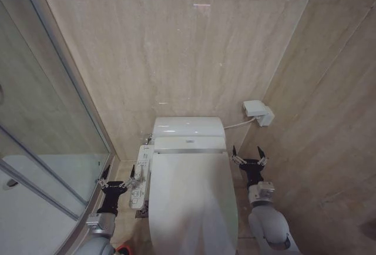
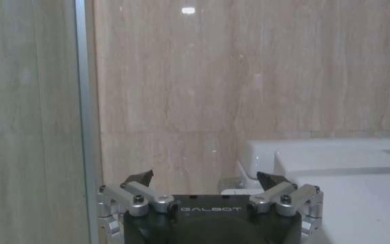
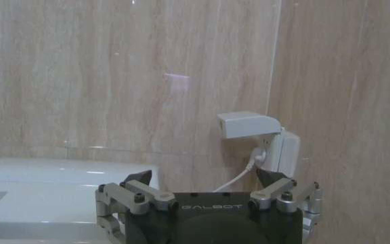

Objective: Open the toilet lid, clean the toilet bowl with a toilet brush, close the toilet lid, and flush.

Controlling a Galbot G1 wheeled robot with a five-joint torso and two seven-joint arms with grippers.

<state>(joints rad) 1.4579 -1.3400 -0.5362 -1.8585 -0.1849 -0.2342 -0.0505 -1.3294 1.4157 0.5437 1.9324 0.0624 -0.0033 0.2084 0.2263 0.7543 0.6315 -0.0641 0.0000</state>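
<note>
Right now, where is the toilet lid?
In the head view the toilet lid lies closed over the bowl, centred low, between the left gripper by the button panel and the right gripper.

Beige stone-look wall tiles [image 1: 176, 61] are covering both walls meeting at the corner. A glass shower screen [image 1: 41, 126] is standing at left. A white wall socket [image 1: 258, 113] is sitting on the right-hand wall.

The toilet lid [image 1: 191, 199] lies shut over the toilet bowl [image 1: 154, 240] — left gripper [image 1: 117, 176] beside the button panel [image 1: 140, 175], right gripper [image 1: 249, 154] opposite, both with jaws spread.
</note>
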